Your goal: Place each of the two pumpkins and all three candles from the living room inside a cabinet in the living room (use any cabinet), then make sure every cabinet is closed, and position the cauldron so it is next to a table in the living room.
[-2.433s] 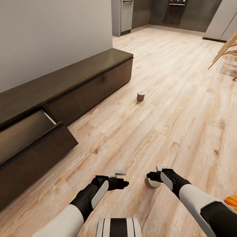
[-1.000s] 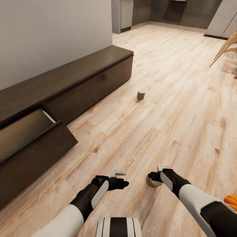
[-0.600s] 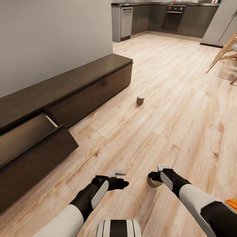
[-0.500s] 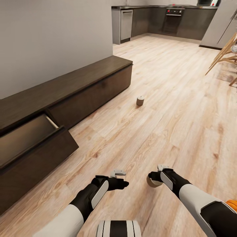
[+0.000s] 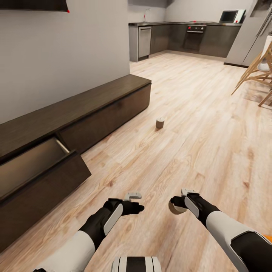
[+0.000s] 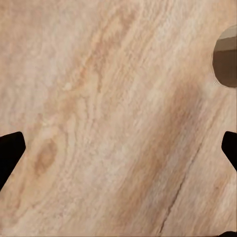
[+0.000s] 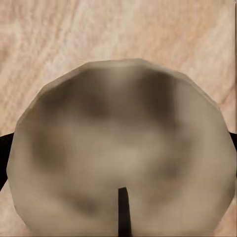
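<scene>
Nearest the robot, two arms reach forward over the pale wood floor [image 5: 196,124]. The left tool [image 5: 133,204] hangs empty above the boards with its two dark fingertips [image 6: 10,153] set wide apart at the edges of the left wrist view, bare floor between them. The right tool [image 5: 176,202] is closed around one candle [image 7: 121,148], a squat grey-olive cylinder whose round top and small dark wick take up most of the right wrist view; in the head view the candle [image 5: 174,208] sits in the grip just above the floor, and part of it also appears at the edge of the left wrist view. At the lower right corner of the head view a sliver of orange [image 5: 269,238] peeks past the right arm, too little to say what it is. To the left, along the grey wall, runs the long dark-brown cabinet [image 5: 94,102]; its near drawer [image 5: 36,166] stands pulled out, showing an interior with nothing visible inside, while the front further along is shut flush. Further out, a second candle [image 5: 160,122] stands upright alone on the floor, near the far end of the cabinet but apart from it. So two candles can be counted. Beyond, pale wooden chair legs [image 5: 257,73] show at the right, and the dark kitchen units [image 5: 181,37] line the back wall.
</scene>
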